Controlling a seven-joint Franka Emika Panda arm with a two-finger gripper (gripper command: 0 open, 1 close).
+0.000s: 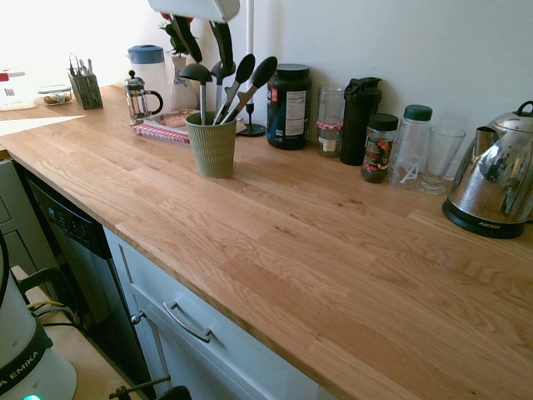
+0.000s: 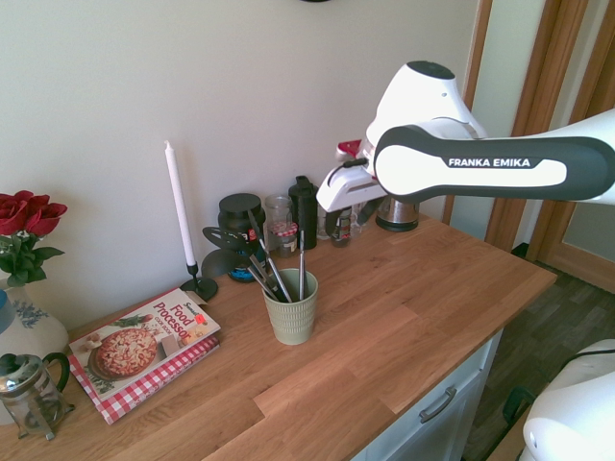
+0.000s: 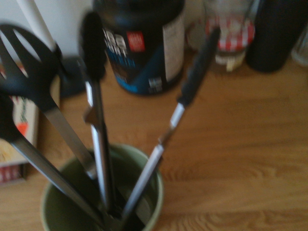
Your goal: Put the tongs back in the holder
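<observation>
The holder (image 1: pixel 211 148) is a ribbed olive-green cup standing on the wooden counter. The tongs (image 1: pixel 250 77) stand in it, their two grey arms splayed and their black tips up, leaning toward the wall. A black ladle (image 1: pixel 197 73) and other black utensils share the cup. My gripper (image 1: pixel 208 50) hangs open just above the utensil tops, with nothing between its fingers. From the other side, the gripper (image 2: pixel 346 226) hangs apart from the holder (image 2: pixel 291 309). The blurred wrist view looks down on the tongs (image 3: pixel 188 89) inside the holder (image 3: pixel 155 192).
Along the wall stand a black jar (image 1: pixel 288 107), a glass jar (image 1: pixel 330 122), a dark bottle (image 1: pixel 360 118), a drinking glass (image 1: pixel 437 158) and a kettle (image 1: pixel 493 179). A candle (image 2: pixel 180 219), a cookbook (image 2: pixel 144 346), a French press (image 1: pixel 140 98) and a cutlery caddy (image 1: pixel 85 87) lie beyond the holder.
</observation>
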